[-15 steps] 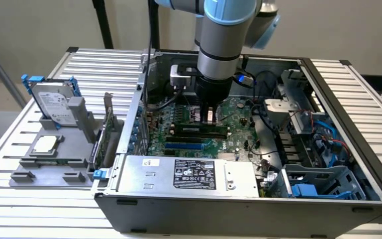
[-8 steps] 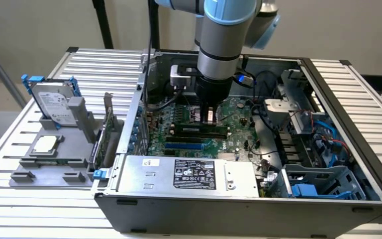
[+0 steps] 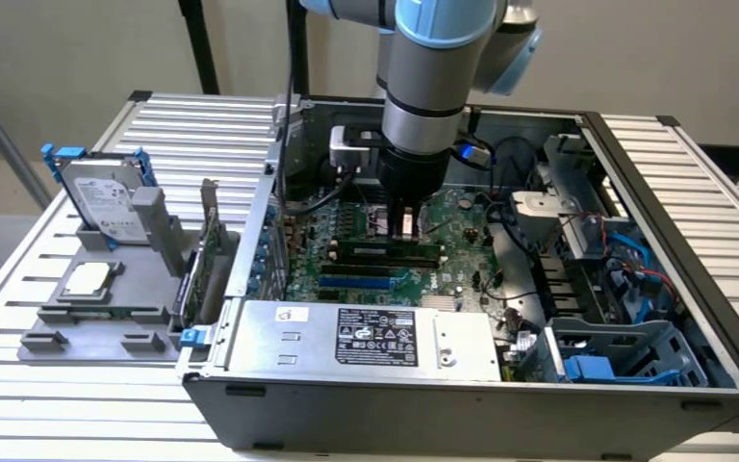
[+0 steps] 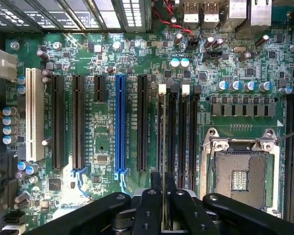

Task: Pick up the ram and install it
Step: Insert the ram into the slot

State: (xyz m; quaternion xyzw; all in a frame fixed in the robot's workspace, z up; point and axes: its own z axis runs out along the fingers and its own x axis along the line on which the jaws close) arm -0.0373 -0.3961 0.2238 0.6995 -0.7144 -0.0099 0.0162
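Observation:
The ram (image 4: 162, 147) shows edge-on in the wrist view as a thin line running along the black memory slots (image 4: 179, 132), over the one with a white latch at its far end. My gripper (image 4: 162, 215) is shut on the ram's near end, its black fingers (image 4: 147, 215) pressed against both faces. In the exterior view the gripper (image 3: 404, 227) hangs straight down inside the open computer case, just above the motherboard (image 3: 344, 231) and the row of slots (image 3: 383, 253). Whether the ram touches the slot cannot be told.
The empty processor socket (image 4: 240, 171) lies beside the memory slots, and a blue slot (image 4: 120, 122) on the other side. The power supply (image 3: 369, 337) fills the left part of the case's front. Cables and drive bays (image 3: 600, 279) crowd the exterior view's right. A hard drive (image 3: 103, 197), a processor chip (image 3: 88, 279) and an expansion card (image 3: 209, 255) stand on a grey holder outside the case.

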